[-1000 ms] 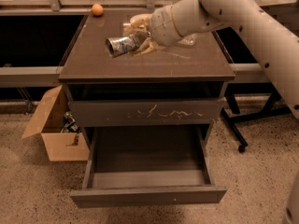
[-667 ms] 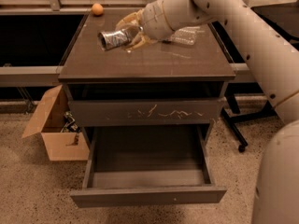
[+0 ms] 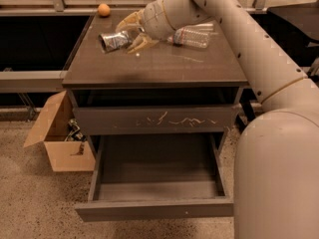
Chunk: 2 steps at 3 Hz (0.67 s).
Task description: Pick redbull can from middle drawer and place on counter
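Upper left of frame, on the counter (image 3: 159,66): can (image 3: 112,41) lies on its side, long axis roughly left-right, open end facing left. Gripper (image 3: 127,38) comes in from the can's right. One finger arcs above the can's right end, the other sits below it, but the jaws are opening and no longer clamped on the can. Can looks to be at or just over the surface; contact is not certain.

Drawer (image 3: 154,209) at bottom of frame is pulled out, nothing seen in it. Bottle (image 3: 192,35) lies just right of the wrist.

Judgement: placing step nearly done. Release needs only a retreat to the right along the can's axis. Risk: can rolls, or the wrist nudges the bottle.
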Tool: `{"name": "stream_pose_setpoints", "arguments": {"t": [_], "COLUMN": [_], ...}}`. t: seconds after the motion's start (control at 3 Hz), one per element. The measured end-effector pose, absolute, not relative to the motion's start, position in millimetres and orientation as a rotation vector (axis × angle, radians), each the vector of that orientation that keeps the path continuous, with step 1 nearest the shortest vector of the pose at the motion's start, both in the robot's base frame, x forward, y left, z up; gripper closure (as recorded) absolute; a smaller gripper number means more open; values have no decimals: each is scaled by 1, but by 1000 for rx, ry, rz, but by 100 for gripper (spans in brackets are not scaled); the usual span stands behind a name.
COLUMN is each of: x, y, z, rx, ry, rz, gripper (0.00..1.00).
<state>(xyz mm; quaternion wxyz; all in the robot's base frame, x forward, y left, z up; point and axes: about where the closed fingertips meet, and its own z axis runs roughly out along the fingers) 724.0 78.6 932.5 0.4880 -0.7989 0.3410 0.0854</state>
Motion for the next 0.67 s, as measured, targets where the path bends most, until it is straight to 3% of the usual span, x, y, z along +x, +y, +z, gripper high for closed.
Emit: {"name": "stream_pose_setpoints", "arguments": {"t": [0.33, 0.67], "x": [733, 733], "y": [85, 85], "z": [922, 922], "rx": [-1944, -1945], "ry": [839, 839], "rz": [234, 235], "gripper": [0, 0]}}
